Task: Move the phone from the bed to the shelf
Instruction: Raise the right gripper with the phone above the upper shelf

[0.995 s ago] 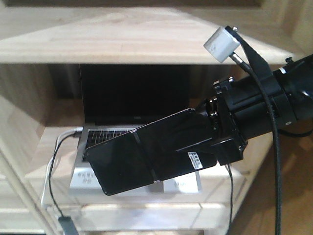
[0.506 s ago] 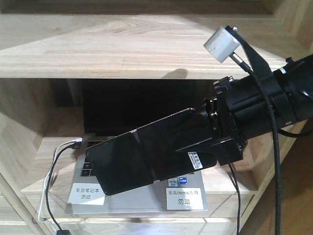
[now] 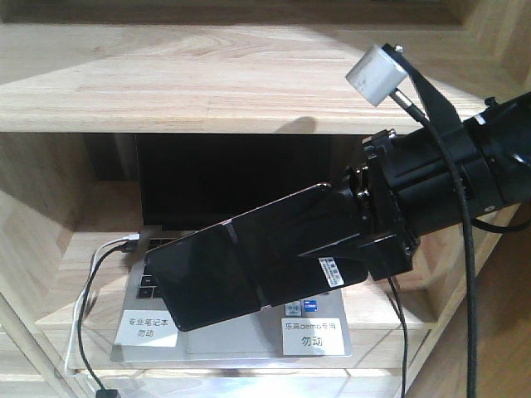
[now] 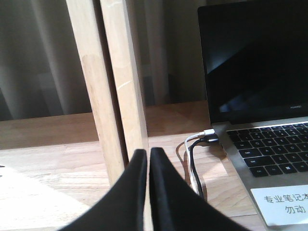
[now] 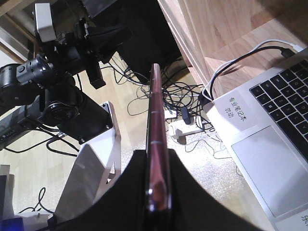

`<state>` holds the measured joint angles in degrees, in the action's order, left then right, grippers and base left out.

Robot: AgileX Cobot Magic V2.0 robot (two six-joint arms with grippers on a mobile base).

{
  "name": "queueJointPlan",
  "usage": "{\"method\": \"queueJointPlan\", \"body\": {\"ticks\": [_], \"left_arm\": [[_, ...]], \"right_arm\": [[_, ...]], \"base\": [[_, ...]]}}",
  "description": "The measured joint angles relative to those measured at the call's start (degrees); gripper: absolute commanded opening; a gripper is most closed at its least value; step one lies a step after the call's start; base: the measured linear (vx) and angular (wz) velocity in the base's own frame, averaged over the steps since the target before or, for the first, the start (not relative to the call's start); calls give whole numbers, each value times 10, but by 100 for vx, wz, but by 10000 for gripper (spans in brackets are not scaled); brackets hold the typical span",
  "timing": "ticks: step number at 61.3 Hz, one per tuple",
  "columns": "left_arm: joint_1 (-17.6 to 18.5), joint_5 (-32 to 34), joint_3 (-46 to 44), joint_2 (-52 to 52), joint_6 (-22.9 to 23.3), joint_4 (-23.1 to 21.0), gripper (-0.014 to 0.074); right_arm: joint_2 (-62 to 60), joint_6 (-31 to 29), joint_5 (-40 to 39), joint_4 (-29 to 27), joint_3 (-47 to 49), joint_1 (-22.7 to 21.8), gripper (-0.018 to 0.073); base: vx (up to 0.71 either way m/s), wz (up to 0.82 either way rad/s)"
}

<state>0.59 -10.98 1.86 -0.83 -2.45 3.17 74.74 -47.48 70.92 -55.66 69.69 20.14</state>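
Observation:
The black glossy phone [image 3: 195, 286] hangs tilted in the air in front of the shelf's [image 3: 207, 83] lower compartment, above the laptop's keyboard. My right gripper [image 3: 249, 265] is shut on its sticker end from the right. The right wrist view shows the phone [image 5: 154, 101] edge-on, its pinkish rim pinched between the two black fingers of my right gripper [image 5: 158, 156]. My left gripper [image 4: 146, 153] is shut with nothing in it, in front of a pale wooden upright [image 4: 120, 86] of the shelf. The bed is out of view.
An open grey laptop [image 3: 241, 166] with white labels fills the compartment; it also shows in the wrist views as laptop [image 4: 255, 62] and laptop [image 5: 274, 159]. White and black cables [image 3: 91, 282] plug into its left side. Below, the floor holds tangled wires [image 5: 187, 125], and the left arm [image 5: 57, 53] is in the air above it.
Over the last second the shelf and laptop have slid lower in the front view, while my right gripper and the phone kept their place in the frame. The last half second is nearly still.

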Motion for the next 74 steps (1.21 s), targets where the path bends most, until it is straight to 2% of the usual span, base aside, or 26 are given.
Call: {"method": "queueJointPlan", "body": {"ticks": [52,61,74], "left_arm": [[0,0,0,0,0,0,1],[0,0,0,0,0,0,1],[0,0,0,0,0,0,1]], "right_arm": [[-21,-8,0,-11,4,0,-1],[-52,-1,4,-11,43,0,-1],[-62,44,13,-12,147,0,-1]], "base": [[0,0],[0,0],[0,0]]}}
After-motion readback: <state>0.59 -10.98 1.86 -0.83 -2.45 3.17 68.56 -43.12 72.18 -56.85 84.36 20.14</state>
